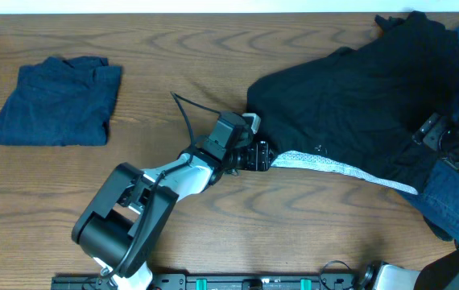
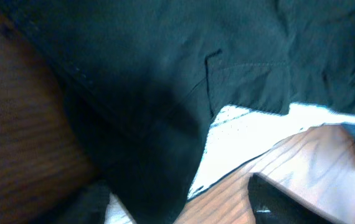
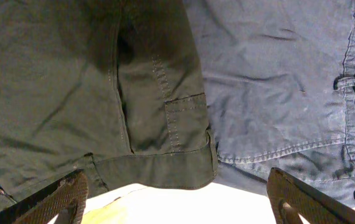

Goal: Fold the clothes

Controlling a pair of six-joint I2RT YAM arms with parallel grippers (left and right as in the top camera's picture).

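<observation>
Spread right of centre on the surface: black garment, white inner band turned out along its near edge. Moving at that band's left end: left gripper, probably there to pinch the corner for a fold; cannot tell whether closed. Above the garment's edge beside blue jeans: right gripper, spread wide, holding nothing. Far left, well apart: folded blue garment, probably the done pile.

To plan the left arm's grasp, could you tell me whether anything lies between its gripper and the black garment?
Nothing visible does; the left gripper is right at the black garment's edge, by its white strip.
</observation>
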